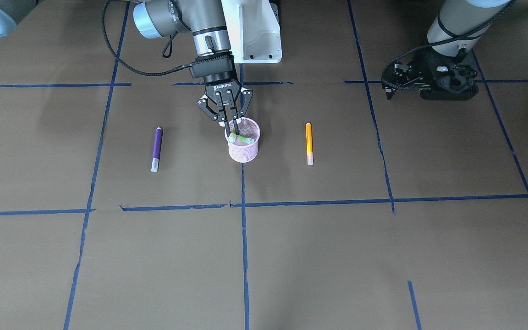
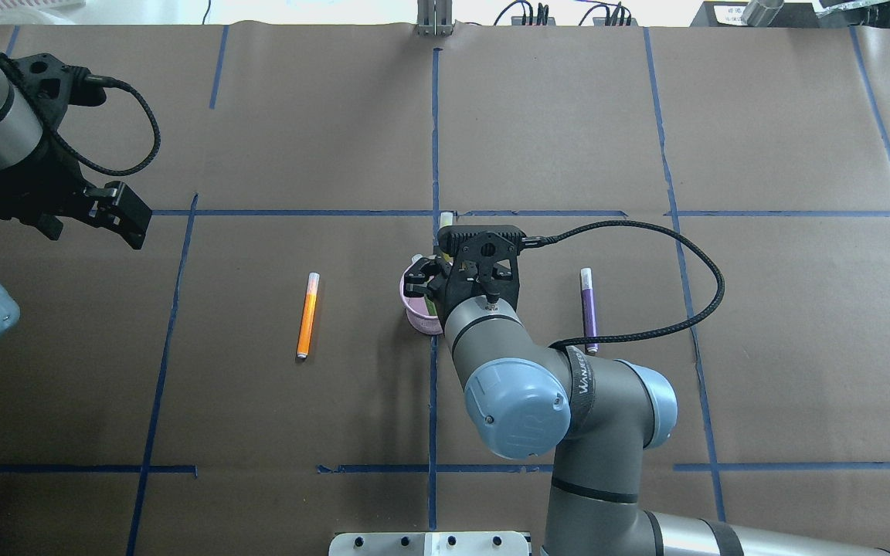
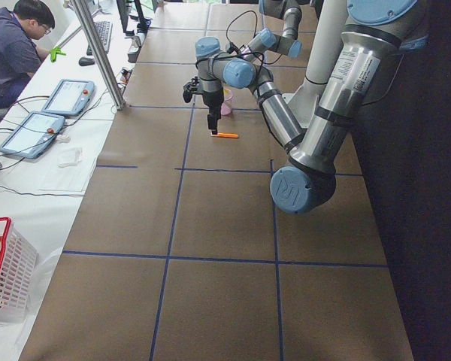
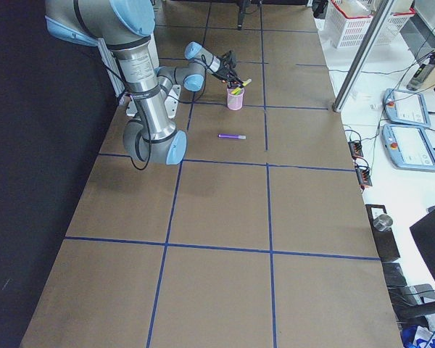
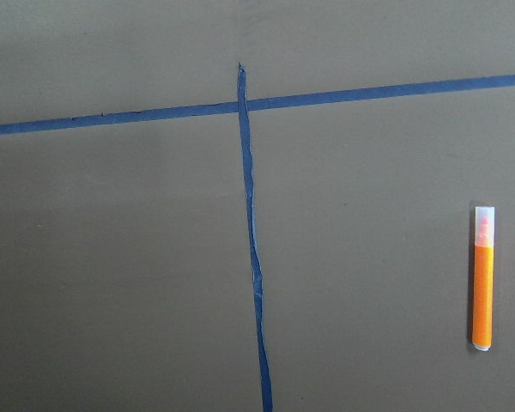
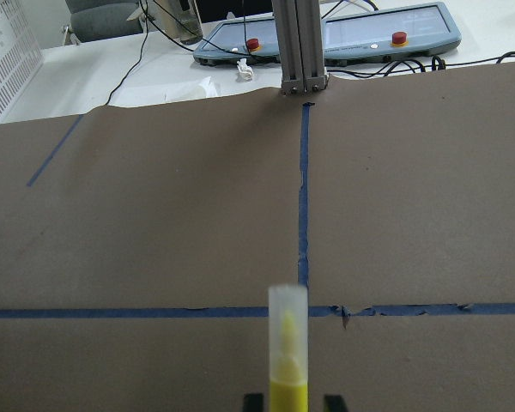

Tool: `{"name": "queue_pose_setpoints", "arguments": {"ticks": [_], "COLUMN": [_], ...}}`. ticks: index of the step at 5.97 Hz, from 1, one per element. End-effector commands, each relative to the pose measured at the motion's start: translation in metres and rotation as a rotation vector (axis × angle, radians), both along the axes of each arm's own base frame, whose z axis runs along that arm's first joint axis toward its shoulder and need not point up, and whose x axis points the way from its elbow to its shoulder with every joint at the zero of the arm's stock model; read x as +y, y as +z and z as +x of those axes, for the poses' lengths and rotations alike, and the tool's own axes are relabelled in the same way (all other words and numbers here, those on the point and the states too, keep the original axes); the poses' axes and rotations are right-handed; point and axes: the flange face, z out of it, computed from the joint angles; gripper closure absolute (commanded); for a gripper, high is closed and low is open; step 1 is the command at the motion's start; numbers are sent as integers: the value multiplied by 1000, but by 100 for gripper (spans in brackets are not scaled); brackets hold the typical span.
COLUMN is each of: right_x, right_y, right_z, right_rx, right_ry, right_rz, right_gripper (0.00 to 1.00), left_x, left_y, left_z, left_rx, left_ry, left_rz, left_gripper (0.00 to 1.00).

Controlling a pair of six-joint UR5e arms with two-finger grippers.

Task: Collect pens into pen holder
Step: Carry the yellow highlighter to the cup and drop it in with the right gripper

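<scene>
Pinching the yellow pen [image 6: 287, 365] by its barrel, my right claw [image 1: 231, 128] is narrowed on it just above the pink mesh pen holder [image 1: 244, 151]. The pen seems light, stiff and slick. An orange pen [image 1: 309, 143] and a purple pen [image 1: 156, 147] lie flat either side of the holder.

front: looks steeply down from across surface [image 1: 291, 252] | overhead: looks forward-down from behind shoulders | sides: look along surface from its ends, far off | wrists: close, left straight down, right forward | shared by front, overhead, left wrist: orange pen [image 1: 309, 143]
</scene>
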Motion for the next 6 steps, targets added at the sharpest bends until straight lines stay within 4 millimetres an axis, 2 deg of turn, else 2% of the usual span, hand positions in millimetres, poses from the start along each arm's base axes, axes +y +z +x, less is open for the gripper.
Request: {"name": "queue_pose_setpoints", "arguments": {"ticks": [1, 2, 3, 4, 5, 6], "right_x": [3, 3, -17, -47, -81, -113], "right_y": [-2, -6, -8, -1, 9, 16], "right_z": [-2, 2, 14, 32, 57, 87], "right_rx": [-37, -44, -62, -63, -30, -7], "right_ry": [11, -3, -60, -128, -186, -242], "right_rz": [-26, -32, -79, -155, -248, -311], "right_gripper": [0, 0, 0, 0, 0, 0], "left_x": [0, 1, 7, 22, 39, 56], "left_y": [-1, -2, -6, -13, -20, -18], "left_z": [0, -1, 11, 49, 77, 106], "left_rx": [2, 4, 15, 61, 81, 32], "left_ry": [1, -1, 0, -24, -63, -109], "left_rz": [1, 3, 3, -12, -6, 10], "left_gripper": [0, 0, 0, 0, 0, 0]}}
